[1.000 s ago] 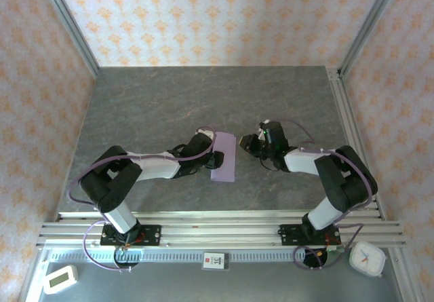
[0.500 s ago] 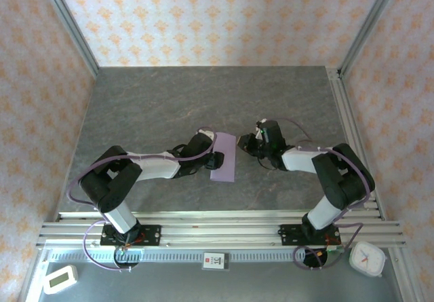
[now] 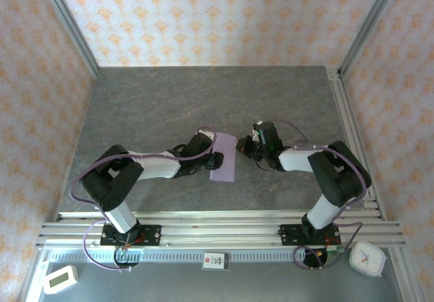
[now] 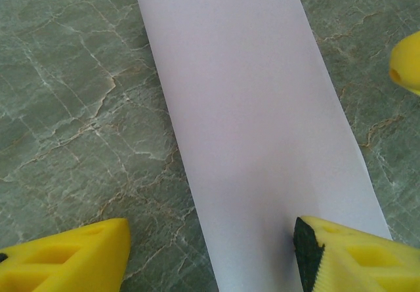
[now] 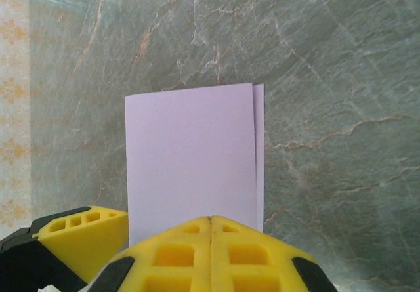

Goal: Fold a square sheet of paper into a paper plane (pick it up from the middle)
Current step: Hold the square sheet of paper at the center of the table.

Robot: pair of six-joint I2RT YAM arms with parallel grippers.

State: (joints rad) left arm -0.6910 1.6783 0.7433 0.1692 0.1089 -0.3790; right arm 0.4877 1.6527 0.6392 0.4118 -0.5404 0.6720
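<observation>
Paper (image 3: pixel 224 157) folded in half, flat on table (image 3: pixel 169 105), between the two grippers.
Lies as a long doubled strip, top layer's edge set just short of the lower one's. Flanked on one long side by left gripper (image 3: pixel 207 155), jaws wide apart, one finger (image 4: pixel 348 256) over the paper's edge, the other over bare table just beside it. Met on the opposite side by right gripper (image 3: pixel 245 147), fingers pressed together, tips at the paper's edge; cannot tell whether pinching it.
</observation>
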